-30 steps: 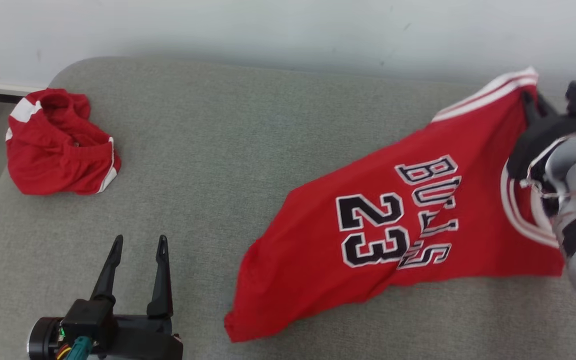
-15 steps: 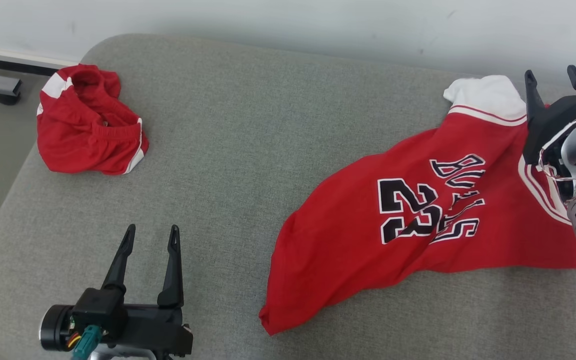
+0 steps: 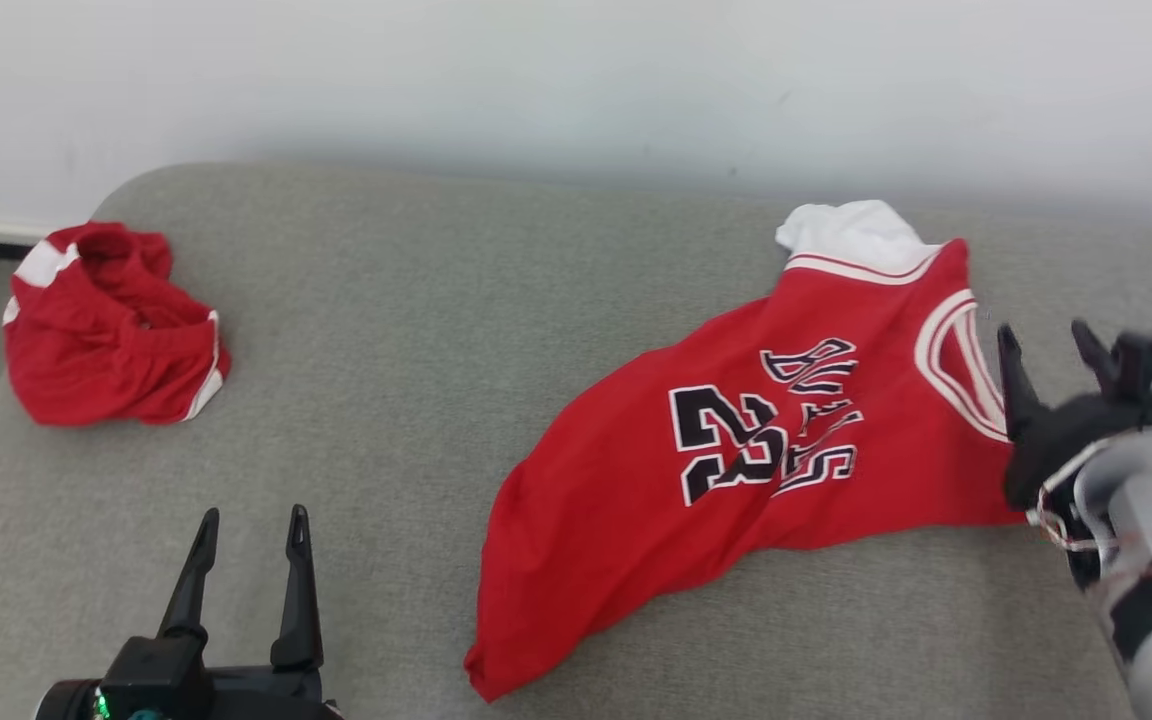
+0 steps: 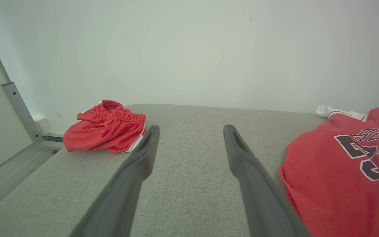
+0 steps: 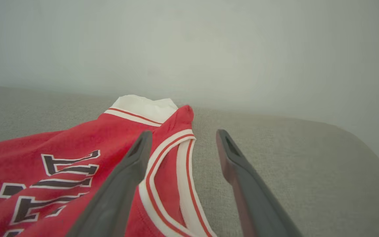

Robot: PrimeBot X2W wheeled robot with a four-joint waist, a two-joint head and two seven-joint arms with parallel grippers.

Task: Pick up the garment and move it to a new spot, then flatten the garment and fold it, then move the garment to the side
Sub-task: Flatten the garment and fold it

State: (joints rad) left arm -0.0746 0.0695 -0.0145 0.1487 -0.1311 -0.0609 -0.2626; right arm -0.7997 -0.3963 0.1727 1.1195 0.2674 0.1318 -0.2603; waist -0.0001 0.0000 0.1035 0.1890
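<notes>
The garment (image 3: 736, 460) is a red jersey with a black "23" and white trim. It lies crumpled and slanted on the grey cushion (image 3: 436, 330), right of centre, with a white patch at its far end. My right gripper (image 3: 1044, 345) stands open just right of the jersey's armhole and holds nothing. In the right wrist view the right gripper (image 5: 183, 136) hovers over the striped armhole of the jersey (image 5: 61, 161). At the lower left my left gripper (image 3: 251, 520) is open and empty, well apart from the jersey (image 4: 344, 171).
Bunched red shorts (image 3: 106, 325) with white trim lie at the cushion's far left, also in the left wrist view as red shorts (image 4: 105, 131). A pale wall (image 3: 576, 80) rises behind the cushion. The cushion's left edge drops to the floor (image 4: 5, 171).
My right gripper let go of the jersey's shoulder and drew back and down. The jersey dropped onto the cushion. The head camera shifted; the left gripper stayed open.
</notes>
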